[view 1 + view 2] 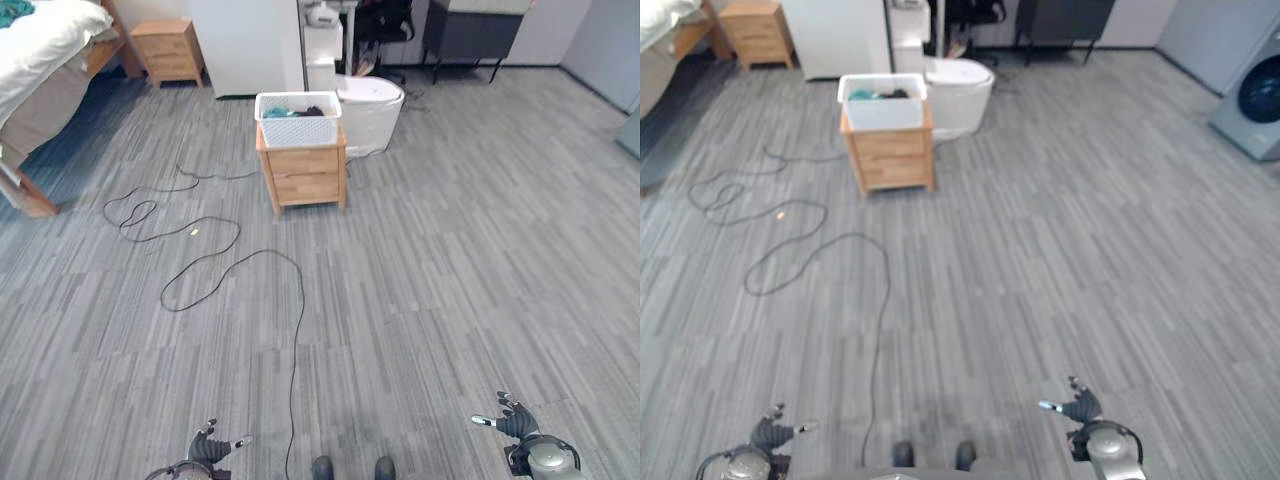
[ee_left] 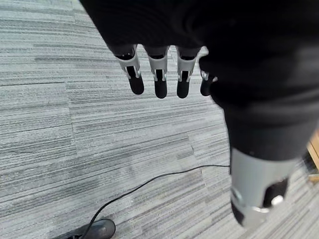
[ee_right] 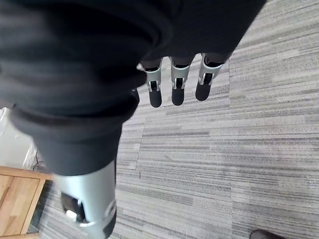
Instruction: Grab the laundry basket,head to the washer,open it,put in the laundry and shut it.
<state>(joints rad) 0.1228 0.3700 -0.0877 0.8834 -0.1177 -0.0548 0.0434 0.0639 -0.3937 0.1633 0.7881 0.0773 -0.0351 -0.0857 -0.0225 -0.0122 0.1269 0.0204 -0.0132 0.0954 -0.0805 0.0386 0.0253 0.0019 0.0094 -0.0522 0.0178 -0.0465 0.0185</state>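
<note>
A white laundry basket (image 1: 297,128) with dark and teal clothes in it stands on a small wooden nightstand (image 1: 305,172) far ahead, left of centre. The washer (image 1: 1252,108), grey with a round dark door, stands at the right edge of the right eye view. My left hand (image 1: 210,446) hangs low at the bottom left, fingers (image 2: 159,79) straight and holding nothing. At the bottom right my right hand (image 1: 512,420) is also open and empty, its fingers (image 3: 175,83) relaxed over bare floor. Both hands are far from the basket.
A white toilet stands just behind the nightstand. A bed (image 1: 45,60) and a second wooden nightstand (image 1: 168,50) are at the far left. A dark cabinet (image 1: 470,32) stands at the back wall. Grey plank floor (image 1: 450,260) stretches between me and the basket.
</note>
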